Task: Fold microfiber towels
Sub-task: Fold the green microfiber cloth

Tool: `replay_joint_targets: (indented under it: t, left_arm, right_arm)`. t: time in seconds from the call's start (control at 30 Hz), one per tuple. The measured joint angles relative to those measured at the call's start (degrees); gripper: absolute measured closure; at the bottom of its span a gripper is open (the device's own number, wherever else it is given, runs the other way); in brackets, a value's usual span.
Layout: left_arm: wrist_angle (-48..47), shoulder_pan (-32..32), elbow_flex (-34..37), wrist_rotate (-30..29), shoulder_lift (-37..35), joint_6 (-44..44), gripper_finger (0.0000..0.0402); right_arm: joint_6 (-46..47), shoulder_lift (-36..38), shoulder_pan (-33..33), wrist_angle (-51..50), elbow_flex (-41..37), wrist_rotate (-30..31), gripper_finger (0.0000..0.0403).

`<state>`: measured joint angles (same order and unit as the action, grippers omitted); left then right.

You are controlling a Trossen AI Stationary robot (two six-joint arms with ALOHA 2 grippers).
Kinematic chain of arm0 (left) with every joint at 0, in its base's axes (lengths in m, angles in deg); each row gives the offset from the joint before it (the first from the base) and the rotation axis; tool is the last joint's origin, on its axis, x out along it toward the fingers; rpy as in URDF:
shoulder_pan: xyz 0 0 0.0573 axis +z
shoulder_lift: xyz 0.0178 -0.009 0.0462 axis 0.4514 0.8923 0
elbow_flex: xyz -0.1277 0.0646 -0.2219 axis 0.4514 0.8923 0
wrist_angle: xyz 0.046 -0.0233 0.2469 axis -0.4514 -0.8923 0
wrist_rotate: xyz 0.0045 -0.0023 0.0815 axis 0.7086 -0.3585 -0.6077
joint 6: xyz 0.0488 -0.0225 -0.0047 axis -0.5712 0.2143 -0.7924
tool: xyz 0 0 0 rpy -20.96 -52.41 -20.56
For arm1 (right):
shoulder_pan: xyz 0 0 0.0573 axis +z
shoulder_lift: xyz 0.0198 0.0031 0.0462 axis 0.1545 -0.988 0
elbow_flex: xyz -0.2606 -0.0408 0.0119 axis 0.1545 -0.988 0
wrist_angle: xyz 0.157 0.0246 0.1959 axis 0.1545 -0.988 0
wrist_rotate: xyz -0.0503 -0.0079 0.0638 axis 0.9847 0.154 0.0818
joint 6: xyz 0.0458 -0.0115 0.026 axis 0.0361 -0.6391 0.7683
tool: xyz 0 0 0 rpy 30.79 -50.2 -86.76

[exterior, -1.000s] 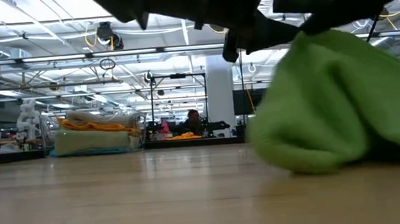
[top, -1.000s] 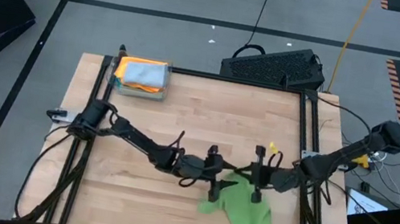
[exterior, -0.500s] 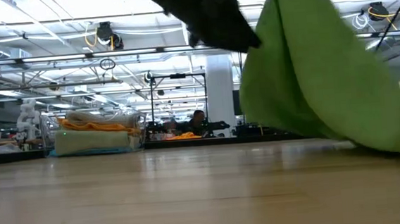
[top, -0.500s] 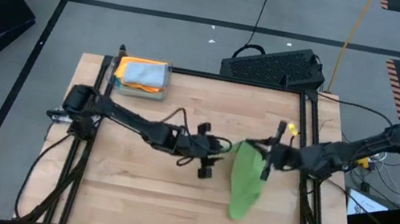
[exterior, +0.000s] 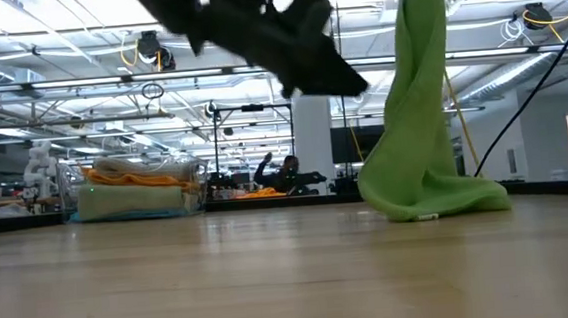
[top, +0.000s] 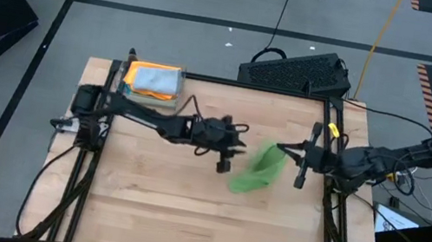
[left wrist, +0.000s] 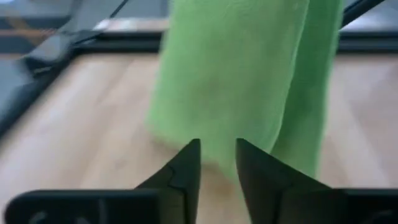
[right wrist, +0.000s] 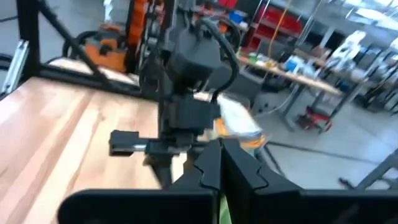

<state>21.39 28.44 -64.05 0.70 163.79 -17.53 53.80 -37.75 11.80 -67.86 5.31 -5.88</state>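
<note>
High view: the bright green towel [top: 257, 171] hangs over the middle of the table [top: 182, 221], its upper end at the right gripper [top: 285, 154], which reaches in from the right edge. The left gripper [top: 228, 151] is just left of the towel, apart from it. The stack of towels [top: 152, 80], orange under pale cloths, sits at the far left corner.

Low view: the bright green towel [exterior: 422, 99] hangs upright, and its lower end rests bunched on the tabletop [exterior: 272, 280]. The left gripper [exterior: 322, 61] is raised just beside it. The stack [exterior: 136, 187] lies well apart at the left.

Left wrist view: the left gripper [left wrist: 217, 152] has its fingers narrowly apart with nothing between them; the towel [left wrist: 242, 74] hangs just ahead.

Right wrist view: the right gripper [right wrist: 221, 163] has its fingers pressed together; a green sliver [right wrist: 219, 208] shows below them. The left arm [right wrist: 186, 81] faces it across the table.
</note>
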Motion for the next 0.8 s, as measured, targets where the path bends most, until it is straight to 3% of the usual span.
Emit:
replay_joint_targets:
  t: [0.07, 0.17, 0.33, 0.43, 0.6, 0.8]
  left_arm:
    - [9.62, -0.49, 2.61, 2.2, 3.01, 0.5, 0.0273]
    - [19.43, -2.19, 3.86, -0.79, 7.14, -1.25, 0.0219]
    - [25.61, -4.46, 3.5, -2.43, 13.22, -6.15, 0.0141]
    - [28.74, -4.61, 2.29, -1.29, 16.14, -6.17, 0.0128]
    - [31.27, -4.29, 1.35, -4.9, 18.19, -7.07, 0.0174]
    - [33.17, -3.58, 1.25, -3.71, 18.0, -11.07, 0.0309]
  right_arm:
    - [1.45, -0.22, 0.03, -1.74, -0.02, 0.13, 0.0403]
    - [2.17, 0.01, 0.0, -2.47, -0.02, 0.58, 0.0403]
    - [2.0, 1.2, 0.0, -1.52, -0.02, 0.55, 0.0403]
    - [2.73, 1.86, -0.03, -2.02, -0.02, 0.55, 0.0403]
    - [4.11, 2.33, -0.03, -1.9, -0.02, 0.52, 0.0403]
    - [5.31, 2.44, -0.03, -1.89, -0.02, 0.53, 0.0403]
